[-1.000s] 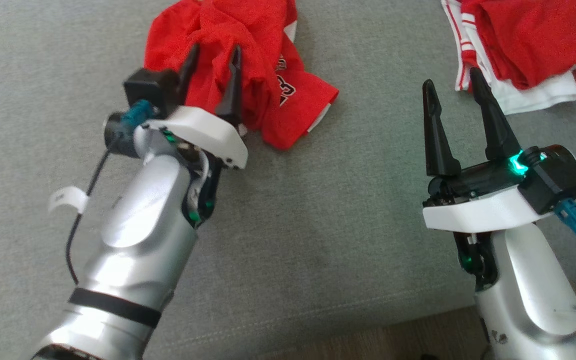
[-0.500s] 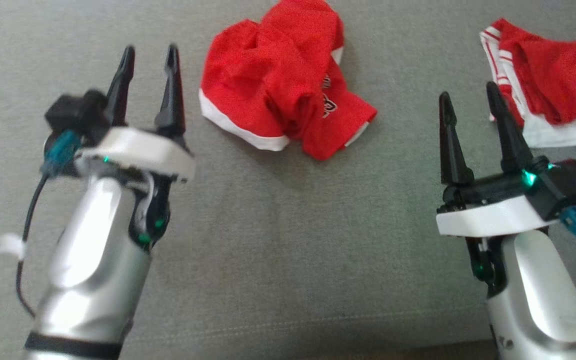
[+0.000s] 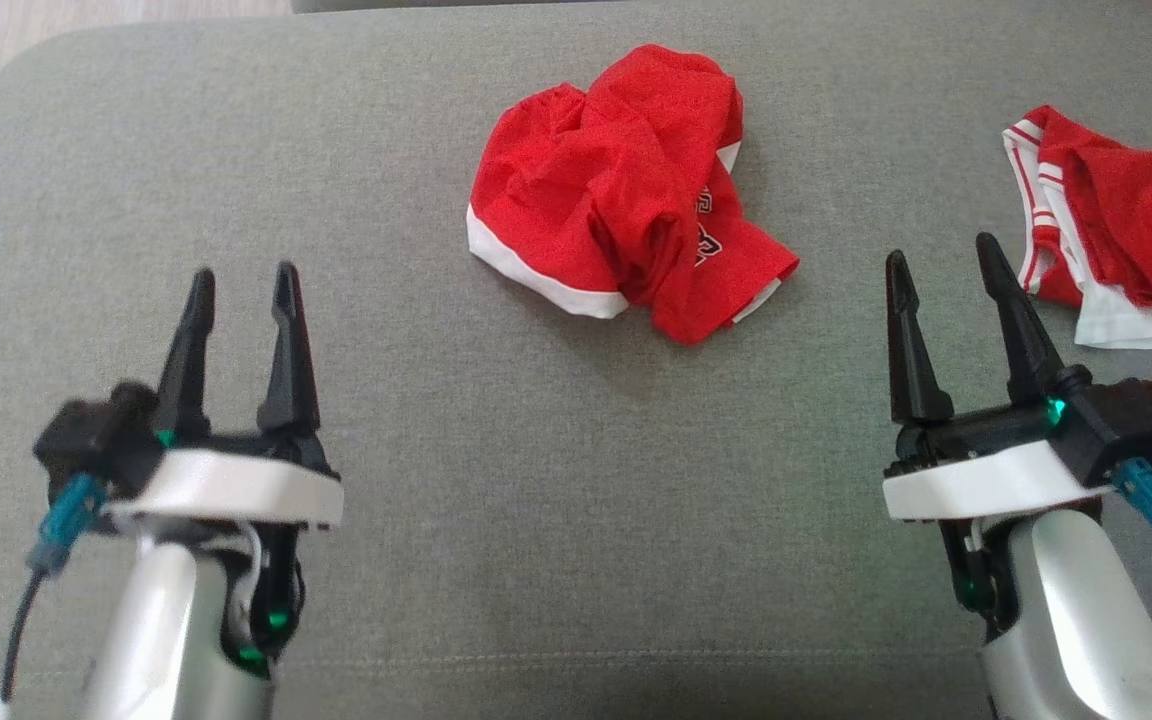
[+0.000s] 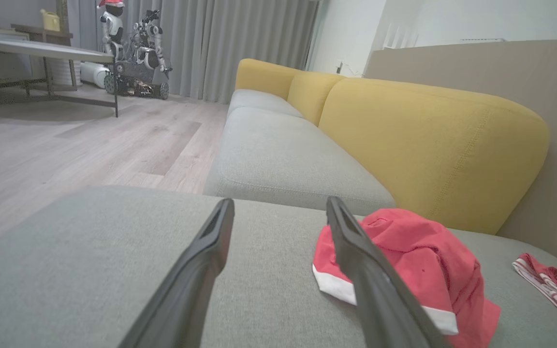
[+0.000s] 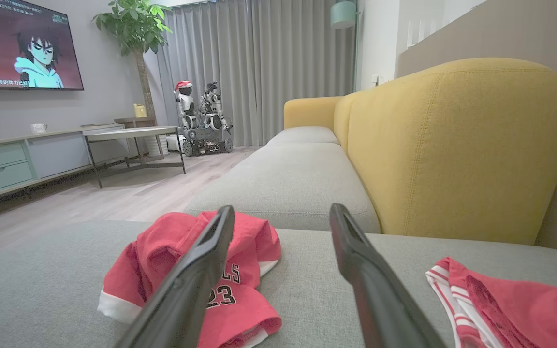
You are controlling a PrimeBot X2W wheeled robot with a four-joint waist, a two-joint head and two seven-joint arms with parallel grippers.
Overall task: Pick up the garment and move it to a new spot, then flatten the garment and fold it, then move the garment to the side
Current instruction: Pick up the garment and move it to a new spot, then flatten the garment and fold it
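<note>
Garment: the red shorts-like garment (image 3: 626, 190) lies crumpled on the grey seat cushion (image 3: 536, 500), toward its far middle, and nothing touches it.
Its lie: we see a heap, not a flat piece. A white hem band (image 3: 536, 275) runs along the near-left edge, and a printed flap (image 3: 736, 290) sticks out to the near right. We judge its longer run to be the slant from far left to near right, though the bunching blurs this.
Direction from the pincers: the garment is ahead of both and inboard, between their lines of reach. In the left wrist view it sits to the right of the fingers, and in the right wrist view to the left.
Left pincer (image 3: 244, 275): its fingers are spread wide and hold nothing. It is well apart from the hem band.
Right pincer (image 3: 940, 248): this one is also spread wide and empty, and its tips are near the printed flap.
Nearer arm: the right, by our reckoning, since the flap points its way.
Neighbour: a second red-and-white garment (image 3: 1116, 240) lies just beyond the right pincer, clear of the first.
Coming move: each arm would go forward and inward — the right toward the flap and the left toward the hem.
</note>
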